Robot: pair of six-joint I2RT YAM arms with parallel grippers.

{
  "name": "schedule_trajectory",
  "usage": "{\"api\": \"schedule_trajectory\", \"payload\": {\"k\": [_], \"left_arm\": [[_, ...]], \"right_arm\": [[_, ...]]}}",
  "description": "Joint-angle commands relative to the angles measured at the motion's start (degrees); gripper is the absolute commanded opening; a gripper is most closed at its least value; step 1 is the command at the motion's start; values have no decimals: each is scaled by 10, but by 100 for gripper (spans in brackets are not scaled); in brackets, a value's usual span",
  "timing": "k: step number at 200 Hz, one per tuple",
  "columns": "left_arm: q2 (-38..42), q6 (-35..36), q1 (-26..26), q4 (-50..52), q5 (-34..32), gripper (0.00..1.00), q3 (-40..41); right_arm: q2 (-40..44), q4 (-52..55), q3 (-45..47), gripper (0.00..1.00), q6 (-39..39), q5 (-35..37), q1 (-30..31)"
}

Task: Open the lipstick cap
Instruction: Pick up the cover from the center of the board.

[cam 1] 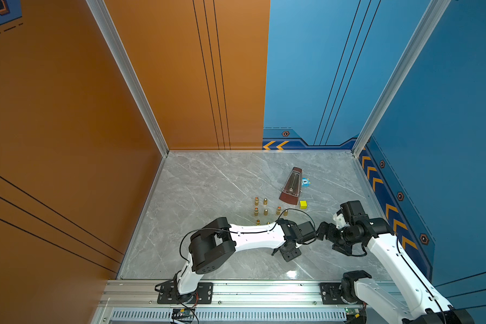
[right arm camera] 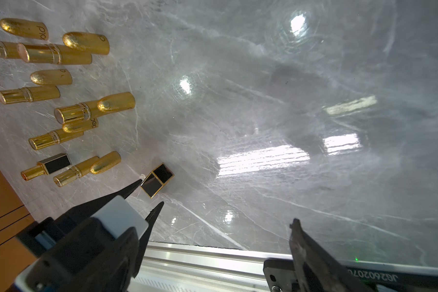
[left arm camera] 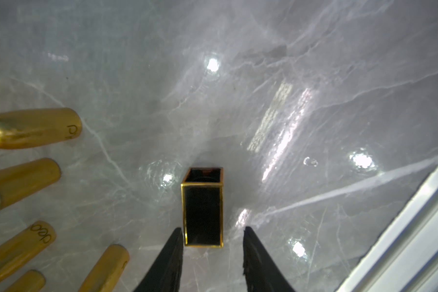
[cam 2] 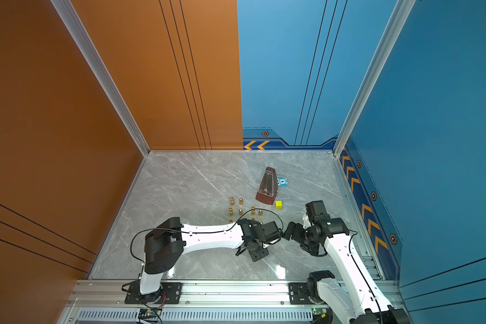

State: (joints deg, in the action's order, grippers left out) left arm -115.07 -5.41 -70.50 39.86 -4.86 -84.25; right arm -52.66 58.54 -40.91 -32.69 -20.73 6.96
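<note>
We see the left gripper (left arm camera: 213,228) with jaws apart, flanking the black lipstick cap (left arm camera: 202,215) that rests near the gold lipsticks (right arm camera: 71,112), one fingertip (left arm camera: 175,242) far closer to it than the other, so we judge a lopsided squeeze could skid it into those lipsticks.

Clutter on the marble tabletop (cam 1: 208,190)
Brown metronome (cam 1: 291,185), a small blue clock toy (cam 1: 305,182) just beside it, a yellow block (cam 1: 303,204) near its base.

Both top views look down from high above the gold lipsticks (cam 1: 256,211); both wrist cameras, close beside them, share the black cap (left arm camera: 202,215).
</note>
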Motion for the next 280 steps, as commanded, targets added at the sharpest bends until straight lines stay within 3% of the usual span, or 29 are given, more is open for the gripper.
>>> {"api": "schedule_trajectory", "payload": {"k": [1, 41, 88, 168, 196, 232, 261, 280], "left_arm": [[-12, 11, 2, -3, 2, 38, 4], [-22, 16, 3, -3, -6, 33, -5], [-35, 6, 4, -4, -26, 39, -17], [-35, 2, 7, -6, -29, 25, -15], [-12, 4, 9, -16, -28, 19, -4], [38, 4, 20, -45, -20, 18, 25], [98, 3, 35, -75, -18, 16, 61], [149, 9, 47, -121, 0, 16, 105]], "right_arm": [[10, 14, -1, 93, -12, 13, -5], [11, 15, -1, 92, -9, 7, -5], [13, 15, -1, 92, -11, 3, -6], [19, 17, -5, 90, -5, 2, -6], [25, 24, -11, 88, 2, -4, -6], [42, 28, -17, 86, 19, -31, -3], [57, 27, -24, 83, 34, -75, -1], [65, 4, -27, 82, 37, -145, 3]]}}
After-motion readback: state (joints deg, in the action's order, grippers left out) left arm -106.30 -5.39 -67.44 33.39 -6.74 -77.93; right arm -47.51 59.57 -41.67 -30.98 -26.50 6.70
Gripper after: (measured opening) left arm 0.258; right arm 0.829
